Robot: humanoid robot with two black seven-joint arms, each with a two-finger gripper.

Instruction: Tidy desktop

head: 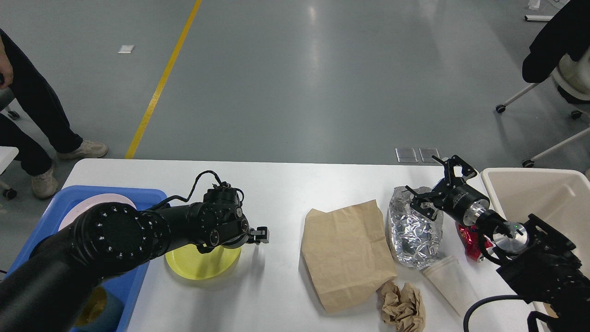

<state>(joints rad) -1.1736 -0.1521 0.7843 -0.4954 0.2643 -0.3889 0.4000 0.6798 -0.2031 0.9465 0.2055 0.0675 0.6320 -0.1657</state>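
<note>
The broad white rectangular bench [286, 184] fills the lower frame. Left end effector [261, 235] hangs just above the round yellow plastic plate [203, 265]; its opening I cannot tell. Right end effector [431, 184], fingers spread wide and empty, sits at the crumpled silver foil bag [415, 235], at three o'clock from the flat brown paper bag [348, 253].

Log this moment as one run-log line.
left claw: over yellow plate, state unclear | right claw: open, above foil bag | paper bag, cup on desktop
</note>
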